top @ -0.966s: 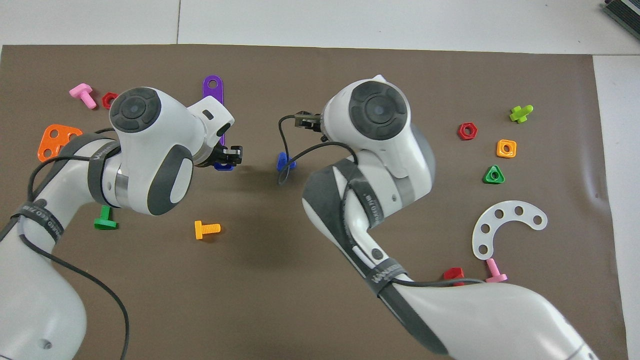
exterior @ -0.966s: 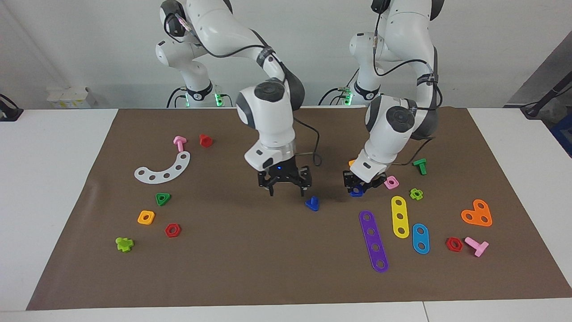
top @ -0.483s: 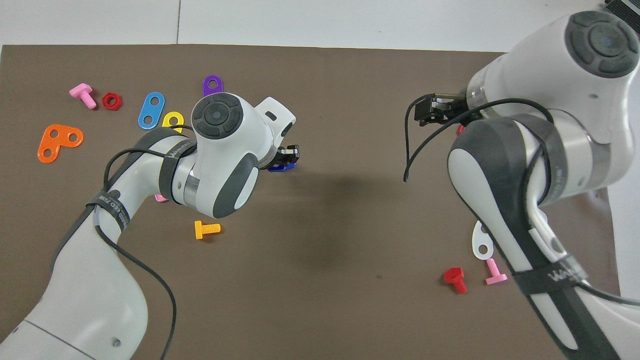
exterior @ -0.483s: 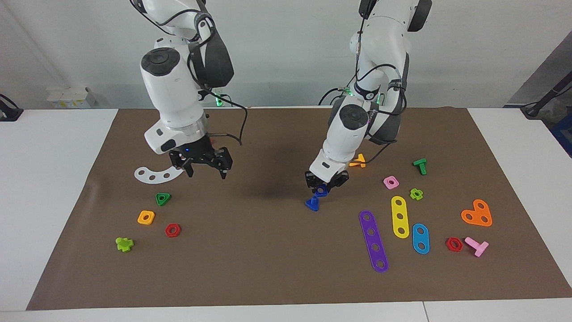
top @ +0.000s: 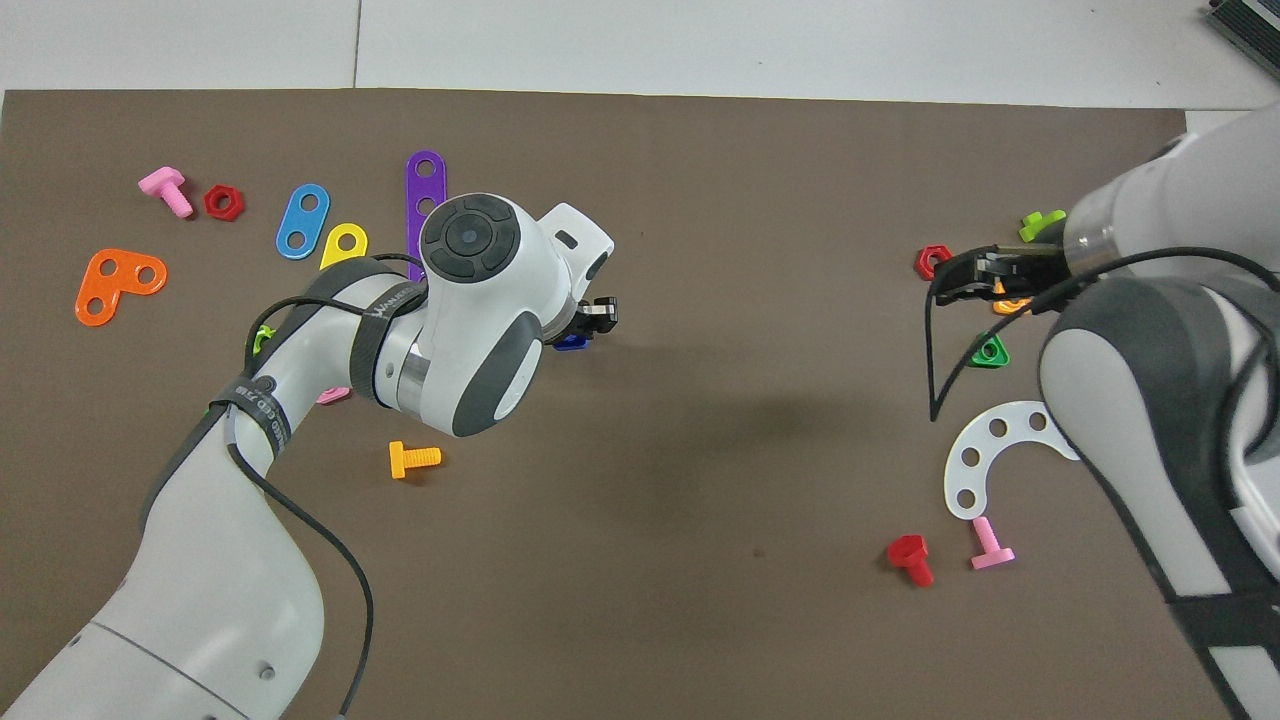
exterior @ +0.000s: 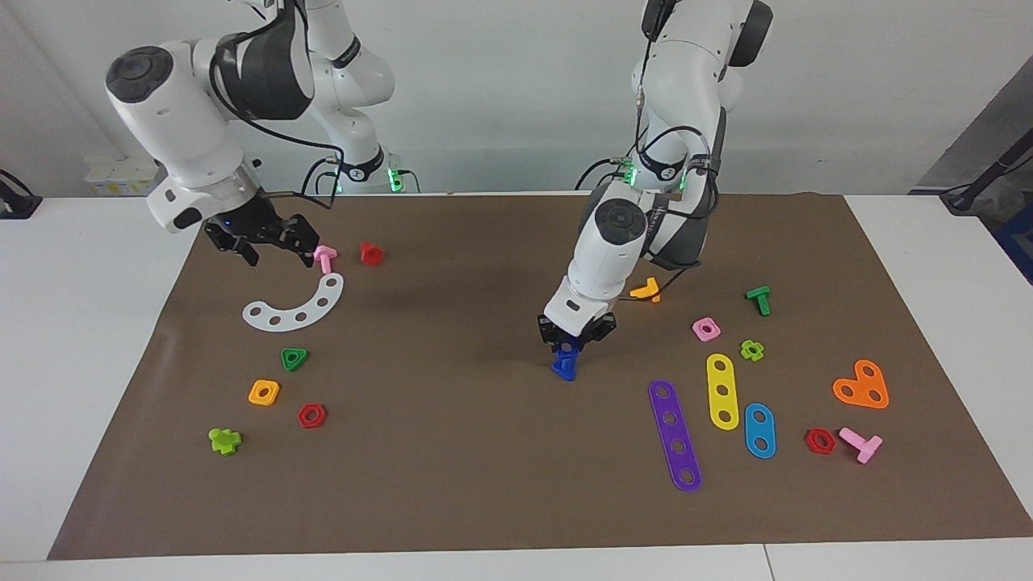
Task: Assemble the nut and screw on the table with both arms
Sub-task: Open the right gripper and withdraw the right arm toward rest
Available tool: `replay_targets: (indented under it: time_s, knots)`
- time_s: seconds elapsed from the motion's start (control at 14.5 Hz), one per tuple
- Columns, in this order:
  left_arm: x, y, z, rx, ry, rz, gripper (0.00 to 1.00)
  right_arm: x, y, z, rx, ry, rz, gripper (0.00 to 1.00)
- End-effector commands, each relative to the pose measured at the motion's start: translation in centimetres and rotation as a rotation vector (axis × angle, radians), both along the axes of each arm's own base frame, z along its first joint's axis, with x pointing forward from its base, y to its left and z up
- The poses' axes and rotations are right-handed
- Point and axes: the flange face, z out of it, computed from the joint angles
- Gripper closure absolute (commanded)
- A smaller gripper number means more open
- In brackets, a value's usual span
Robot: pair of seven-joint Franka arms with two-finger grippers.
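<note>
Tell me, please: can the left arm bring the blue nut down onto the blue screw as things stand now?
Probably yes. The left tool holds the blue nut directly above the blue screw at the middle of the mat, with nothing between them. The right tool is away, over the mat's edge by the pink screw.

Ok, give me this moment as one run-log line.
left gripper: shut on nut, directly over screw on mat | right gripper: open, raised beside pink screw, moving | assembly: not confirmed seated
</note>
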Motion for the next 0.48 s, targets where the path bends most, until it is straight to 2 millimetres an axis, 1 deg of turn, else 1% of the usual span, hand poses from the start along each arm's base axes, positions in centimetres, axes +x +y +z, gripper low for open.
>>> replay_targets:
  time_s: [0.0, 0.14, 0.28, 0.41]
  knots:
    - [1.4, -0.2, 0.2, -0.007, -0.001, 0.02, 1.0, -1.2, -1.7, 3.2, 0.0, -0.03, 0.018, 0.0]
    - [1.4, -0.1, 0.2, -0.007, -0.002, 0.022, 1.0, -1.2, -2.3, 6.4, -0.066, -0.048, 0.02, 0.0]
    - [1.6, 0.0, 0.2, -0.011, -0.009, 0.024, 1.0, -1.6, -2.6, 8.2, -0.076, -0.062, 0.016, 0.0]
    - [1.6, 0.1, 0.1, -0.008, -0.011, 0.022, 1.0, -2.0, -2.7, 11.0, -0.081, -0.024, -0.021, 0.0]
